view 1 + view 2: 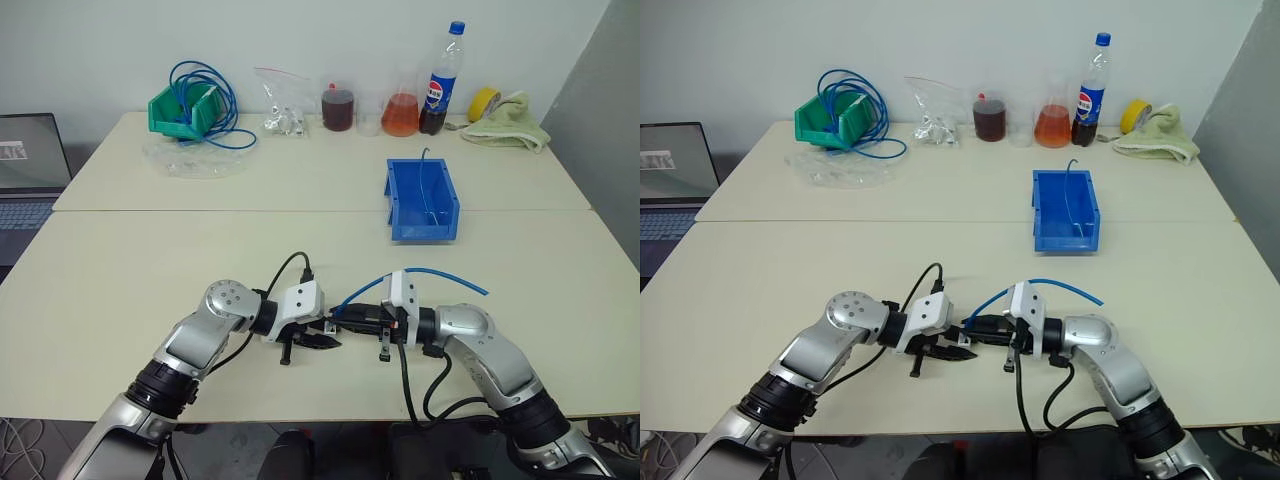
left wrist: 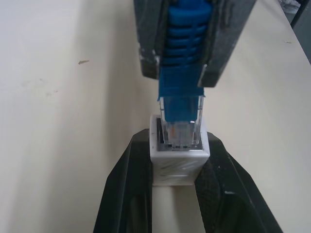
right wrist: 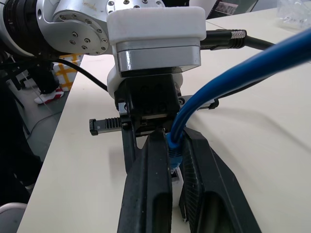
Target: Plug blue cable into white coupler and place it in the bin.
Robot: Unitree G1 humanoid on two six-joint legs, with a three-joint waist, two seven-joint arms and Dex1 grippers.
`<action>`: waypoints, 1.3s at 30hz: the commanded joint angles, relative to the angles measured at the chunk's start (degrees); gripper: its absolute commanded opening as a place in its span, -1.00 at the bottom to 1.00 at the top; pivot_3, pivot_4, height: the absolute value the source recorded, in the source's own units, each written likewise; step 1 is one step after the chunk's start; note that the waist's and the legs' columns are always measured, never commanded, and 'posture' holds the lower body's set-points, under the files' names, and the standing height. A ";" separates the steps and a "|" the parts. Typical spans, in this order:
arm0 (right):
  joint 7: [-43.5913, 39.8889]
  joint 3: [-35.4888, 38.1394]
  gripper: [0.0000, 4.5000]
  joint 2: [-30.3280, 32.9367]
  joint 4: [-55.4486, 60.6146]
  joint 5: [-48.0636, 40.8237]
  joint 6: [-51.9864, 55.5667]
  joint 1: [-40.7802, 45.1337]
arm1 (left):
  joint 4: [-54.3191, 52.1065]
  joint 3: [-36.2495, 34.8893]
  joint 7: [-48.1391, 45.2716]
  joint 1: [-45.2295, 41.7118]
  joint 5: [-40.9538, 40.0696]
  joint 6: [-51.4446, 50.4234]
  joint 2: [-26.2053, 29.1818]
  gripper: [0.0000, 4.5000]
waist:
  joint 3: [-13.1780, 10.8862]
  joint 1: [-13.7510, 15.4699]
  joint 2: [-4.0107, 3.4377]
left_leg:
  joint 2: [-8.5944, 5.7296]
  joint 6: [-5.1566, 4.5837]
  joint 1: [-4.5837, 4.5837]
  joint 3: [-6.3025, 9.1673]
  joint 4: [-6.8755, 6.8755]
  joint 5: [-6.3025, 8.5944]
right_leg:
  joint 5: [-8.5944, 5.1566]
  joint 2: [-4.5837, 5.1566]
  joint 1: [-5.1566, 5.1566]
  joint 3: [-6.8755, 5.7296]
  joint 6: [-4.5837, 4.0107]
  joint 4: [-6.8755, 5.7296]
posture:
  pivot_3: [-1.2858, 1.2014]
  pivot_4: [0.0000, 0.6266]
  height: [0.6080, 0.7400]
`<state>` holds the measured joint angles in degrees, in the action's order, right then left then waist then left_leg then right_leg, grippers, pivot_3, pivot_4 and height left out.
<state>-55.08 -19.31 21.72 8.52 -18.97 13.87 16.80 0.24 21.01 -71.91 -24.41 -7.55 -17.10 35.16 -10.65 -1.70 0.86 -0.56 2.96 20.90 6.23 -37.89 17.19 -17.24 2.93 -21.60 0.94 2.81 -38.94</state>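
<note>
The tabletop [image 1: 300, 260] is a big pale surface, and near its far right part sits the blue bin [image 1: 423, 200], well apart from the action and with a thin bit of cable already standing up in it. Down at the near edge the two hands meet nose to nose just above the surface.

The right hand [image 2: 181, 73] is pinching the blue cable [image 1: 440, 275] right on the ribbed boot behind its clear plug, with the rest of the cable arcing up and off to the right. The left hand [image 2: 179, 170] is pinching the white coupler [image 2: 179, 158] by its two side walls, socket face toward the plug. In the left wrist view the plug tip looks to be sitting in the socket mouth, though I can't tell if it's fully clicked in.

Handling-wise, I'd guess both parts are featherlight. The cable is floppy, so gripping at the stiff boot is the right spot; grab further back and it'd just buckle. The coupler is hard, smooth plastic and tiny, so it could easily twist or pop out if the push goes off-axis.
</note>
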 commanded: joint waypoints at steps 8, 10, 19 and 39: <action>0.11 -0.98 -0.98 0.46 -0.46 3.62 -2.14 -0.28 | -0.01 1.51 0.99 1.08 1.62 -0.92 0.08 -0.64 | 0.00 0.00 0.00 | 0.00 0.00 0.00 -0.01 0.00 0.00 | 0.00 0.00 0.01 -0.01 0.00 0.00 | 0.03 -0.52 1.00; -0.04 -1.53 -0.98 0.73 0.01 4.16 -1.84 -0.19 | -0.07 1.58 1.29 1.14 1.78 -1.08 0.00 -0.64 | 0.01 0.00 0.00 | 0.00 0.00 -0.01 -0.01 0.00 0.00 | 0.00 0.00 0.02 -0.01 0.00 0.00 | 0.03 -0.52 1.00; -2.59 -3.45 -0.98 0.51 1.03 2.83 1.35 0.54 | -0.19 1.75 1.61 1.05 1.89 -1.34 -0.23 -0.64 | 0.03 0.01 -0.01 | 0.00 0.00 -0.08 0.01 -0.02 0.00 | 0.00 0.00 0.11 -0.02 0.00 0.00 | 0.03 -0.52 1.00; -6.12 -8.82 -0.98 0.81 -4.84 7.60 0.31 1.29 | -0.79 1.66 1.89 1.63 1.88 -1.94 -0.41 -0.64 | 0.51 -0.08 -0.23 | -0.02 0.00 -0.18 -0.01 0.00 0.00 | 0.00 -0.01 0.21 -0.02 0.00 0.01 | 0.03 -0.52 1.00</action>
<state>-58.43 -22.46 22.12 6.07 -14.00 12.83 19.72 -0.50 21.08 -70.69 -23.51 -6.78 -17.83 35.06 -10.14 -1.78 0.63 -0.59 2.95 20.71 6.22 -37.89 17.19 -17.24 2.92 -21.39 0.92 2.81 -38.93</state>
